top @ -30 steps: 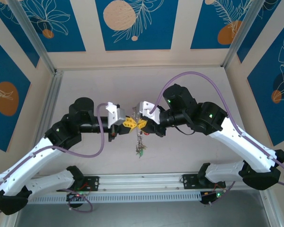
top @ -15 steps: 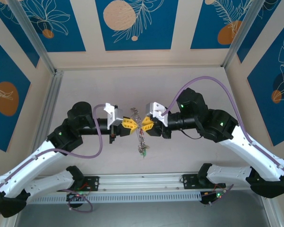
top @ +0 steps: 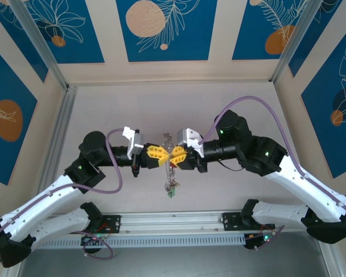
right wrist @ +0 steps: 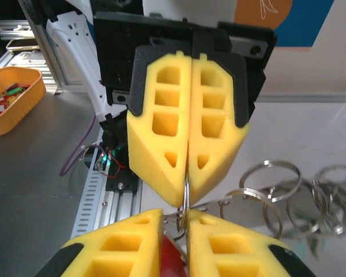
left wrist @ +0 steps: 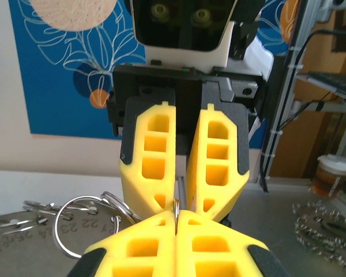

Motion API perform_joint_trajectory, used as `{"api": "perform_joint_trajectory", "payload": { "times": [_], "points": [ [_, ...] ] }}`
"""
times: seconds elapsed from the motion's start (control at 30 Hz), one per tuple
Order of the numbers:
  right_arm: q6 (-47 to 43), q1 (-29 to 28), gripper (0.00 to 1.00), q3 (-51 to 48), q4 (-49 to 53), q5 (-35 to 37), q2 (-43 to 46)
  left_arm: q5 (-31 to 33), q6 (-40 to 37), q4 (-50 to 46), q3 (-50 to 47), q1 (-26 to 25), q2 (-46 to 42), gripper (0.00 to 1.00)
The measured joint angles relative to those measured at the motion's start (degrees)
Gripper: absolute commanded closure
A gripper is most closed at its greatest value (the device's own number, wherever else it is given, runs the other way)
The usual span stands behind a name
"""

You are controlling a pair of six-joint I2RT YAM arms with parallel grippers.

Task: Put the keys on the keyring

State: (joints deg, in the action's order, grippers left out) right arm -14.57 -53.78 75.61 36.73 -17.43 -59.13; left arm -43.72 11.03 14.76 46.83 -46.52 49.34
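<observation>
My left gripper [top: 163, 153] and right gripper [top: 174, 154] meet tip to tip above the middle of the table. In the left wrist view the left gripper [left wrist: 176, 217] is shut on the thin edge of the keyring [left wrist: 176, 203], and the right gripper [left wrist: 187, 208] faces it. In the right wrist view the keyring [right wrist: 185, 196] runs from the shut left gripper [right wrist: 187, 199] into the narrow gap of the right gripper [right wrist: 174, 216]. A red key head [right wrist: 170, 254] sits in that gap. More keys [top: 171, 186] hang below both grippers, the lowest one green.
Silver rings [right wrist: 271, 173] hang in the air beside the grippers, and others [left wrist: 83, 222] show left of the left fingers. An orange basket [right wrist: 11, 98] of small coloured pieces stands off the table. An aluminium rail [top: 173, 222] runs along the near edge.
The right gripper has shifted slightly toward the near edge, and the wrists have turned. The grippers stayed tip to tip, and the hanging keys swung a little.
</observation>
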Motion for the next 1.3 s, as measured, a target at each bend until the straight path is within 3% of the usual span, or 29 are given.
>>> {"api": "perform_joint_trajectory", "payload": {
  "times": [0.17, 0.37, 0.43, 0.5, 0.6, 0.7, 0.9, 1.3],
  "points": [
    [0.04, 0.61, 0.99, -0.7, -1.68, -0.26, 1.31, -1.77, 5.14, 9.88, -1.97, 0.24, 1.92, 1.0],
    [0.44, 0.68, 1.0, -1.62, -3.1, 0.92, 3.21, -2.91, 8.04, 17.0, -2.82, 0.26, 4.04, 1.0],
    [0.44, 0.74, 1.0, -1.62, -2.64, 1.9, 3.32, -2.58, 5.97, 13.16, -1.38, 0.28, 3.96, 0.95],
    [0.2, 1.38, 1.0, -1.09, -1.75, 2.91, 3.21, -1.2, 1.4, 4.5, 2.25, 0.26, 3.93, 0.77],
    [-0.63, 2.21, 1.0, 1.88, 2.67, 4.98, 2.14, 2.69, -5.64, -9.79, 9.2, 0.33, 3.72, 0.62],
    [-1.95, 2.49, 1.0, 5.97, 7.17, 6.84, -0.15, 7.15, -12.28, -22.29, 15.78, 0.31, 3.48, 0.6],
    [-3.96, 2.45, 1.0, 11.04, 13.92, 8.72, -5.6, 12.96, -20.63, -38.03, 20.46, 0.09, 3.63, 0.59],
    [-6.14, 0.52, 1.0, 18.86, 22.03, 10.23, -13.2, 14.23, -23.65, -44.41, 20.63, -0.66, 7.15, 0.61]
  ]
}}
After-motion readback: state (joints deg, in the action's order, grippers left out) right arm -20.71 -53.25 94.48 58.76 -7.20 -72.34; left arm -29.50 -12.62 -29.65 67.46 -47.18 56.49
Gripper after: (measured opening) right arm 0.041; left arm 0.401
